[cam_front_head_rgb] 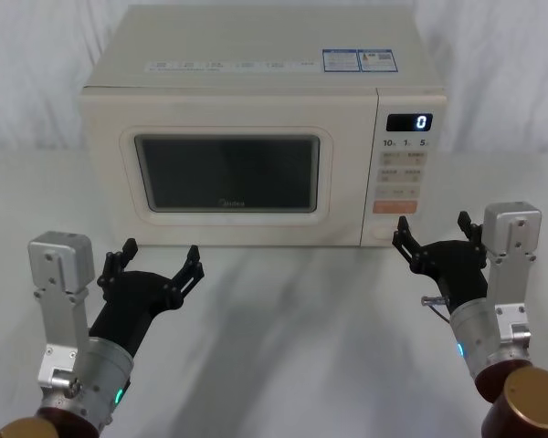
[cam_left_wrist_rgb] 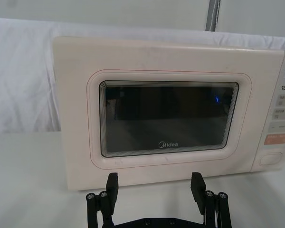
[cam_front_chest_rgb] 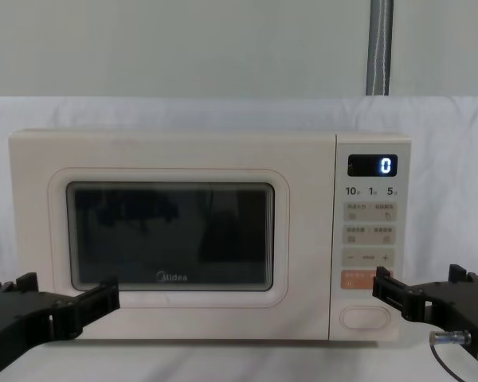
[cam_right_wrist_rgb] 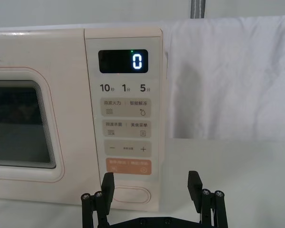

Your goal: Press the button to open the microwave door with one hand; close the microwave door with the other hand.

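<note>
Microwave door [cam_front_head_rgb: 228,173] shut flush; right gripper [cam_front_head_rgb: 432,230] near button [cam_front_head_rgb: 391,233]

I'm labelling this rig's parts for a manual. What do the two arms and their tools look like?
Both tools are black and two-fingered. The left tool sits on a silver cylindrical wrist with a green light, a grey box bolted alongside and a dark maroon joint below. The right tool has a matching silver wrist and grey box, a blue light, a thin cable beside it and a brownish joint.
</note>
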